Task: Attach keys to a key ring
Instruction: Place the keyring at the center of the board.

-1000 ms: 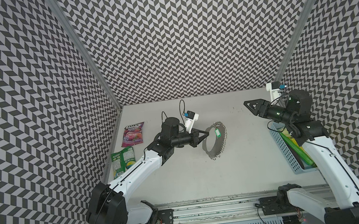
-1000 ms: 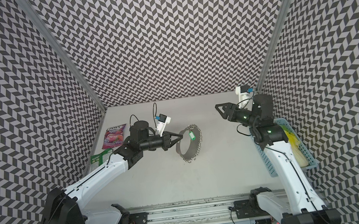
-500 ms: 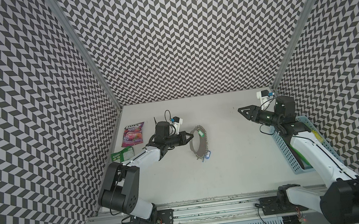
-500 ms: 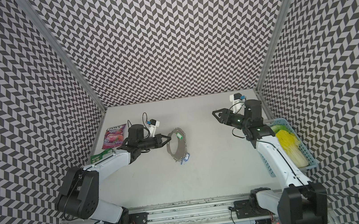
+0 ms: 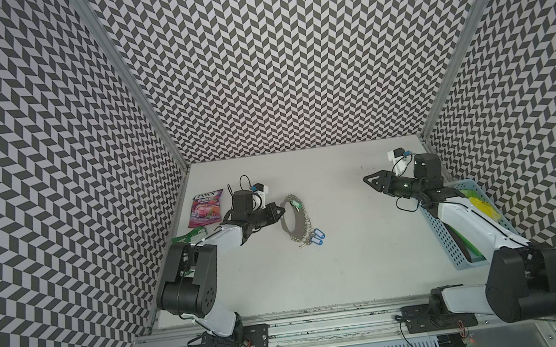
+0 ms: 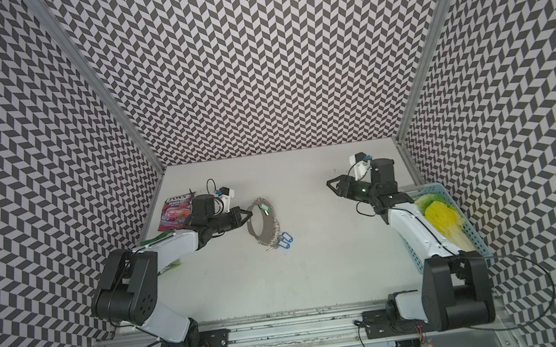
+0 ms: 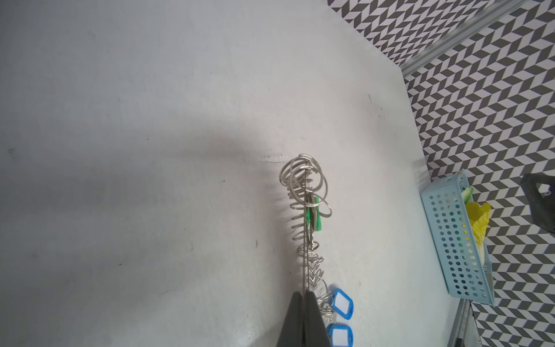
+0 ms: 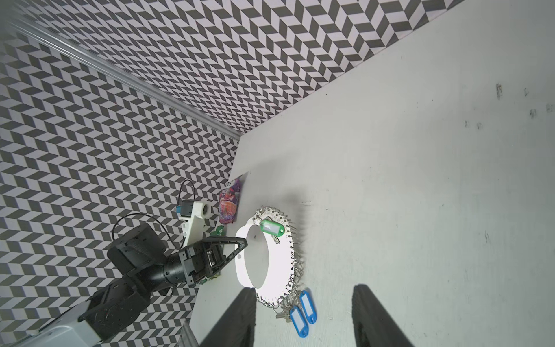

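Key ring: the key ring (image 5: 290,228), a gray crescent plate fringed with silver wire rings, stands on edge on the white table (image 5: 352,262) rather than lying flat. From the left wrist camera the key ring (image 7: 306,240) shows edge-on, as a thin line.

Left gripper: the left gripper (image 5: 280,212) is clamped tight on the key ring's inner edge, with the plate pinched between its black fingers (image 7: 313,318).

Right gripper: the right gripper (image 5: 371,181) hangs above the table well apart from the key ring, on the side away from the left gripper, and points toward it. Its jaws stand roughly half apart with nothing between them.

Green-tagged key: the green-tagged key (image 8: 271,227) hangs from a wire ring at the key ring's upper end. Its tag lies against the plate face that is turned toward the right gripper, and the small silver key dangles just under the tag.

Blue-tagged keys: two blue-tagged keys (image 5: 319,238) sit at the key ring's lower end, their tags resting on the table just beside the fringe.

Candy bag: a pink-purple berry candy bag (image 5: 206,208) lies flat beyond the left gripper from the key ring.

Green packet: a green packet (image 5: 192,234) lies near the candy bag, farther from the key ring, and is partly hidden by the left arm.

Blue basket: a pale blue perforated basket (image 5: 449,243) lies well apart from the key ring, behind the right gripper. It holds yellow and green items.
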`<state>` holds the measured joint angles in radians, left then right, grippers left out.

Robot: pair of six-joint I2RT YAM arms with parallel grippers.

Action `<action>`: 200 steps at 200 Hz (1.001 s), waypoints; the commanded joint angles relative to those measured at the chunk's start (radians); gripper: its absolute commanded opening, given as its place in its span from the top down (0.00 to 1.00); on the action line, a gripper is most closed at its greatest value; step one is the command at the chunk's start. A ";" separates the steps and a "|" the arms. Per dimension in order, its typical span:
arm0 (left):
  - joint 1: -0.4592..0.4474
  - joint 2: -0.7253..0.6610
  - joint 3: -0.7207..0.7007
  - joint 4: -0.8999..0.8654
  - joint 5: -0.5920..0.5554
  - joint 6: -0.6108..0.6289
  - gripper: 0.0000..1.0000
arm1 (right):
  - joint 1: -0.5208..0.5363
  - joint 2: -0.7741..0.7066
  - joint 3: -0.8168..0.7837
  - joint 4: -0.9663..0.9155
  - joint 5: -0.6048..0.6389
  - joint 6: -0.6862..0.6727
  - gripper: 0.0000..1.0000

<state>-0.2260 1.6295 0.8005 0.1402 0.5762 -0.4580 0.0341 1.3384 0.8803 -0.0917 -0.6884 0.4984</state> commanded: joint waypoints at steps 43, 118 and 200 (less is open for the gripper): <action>0.038 0.039 0.019 -0.067 -0.161 0.071 1.00 | -0.001 0.030 -0.019 0.088 0.009 -0.044 0.46; 0.051 -0.059 0.037 -0.165 -0.335 0.073 0.20 | -0.001 0.007 -0.028 0.067 0.032 -0.076 0.43; 0.042 -0.386 -0.010 -0.182 -0.597 0.055 0.01 | -0.001 -0.065 0.045 -0.010 0.162 -0.179 0.21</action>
<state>-0.1783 1.3861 0.8150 -0.0616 0.1284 -0.4053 0.0341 1.3186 0.8722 -0.1028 -0.6044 0.3836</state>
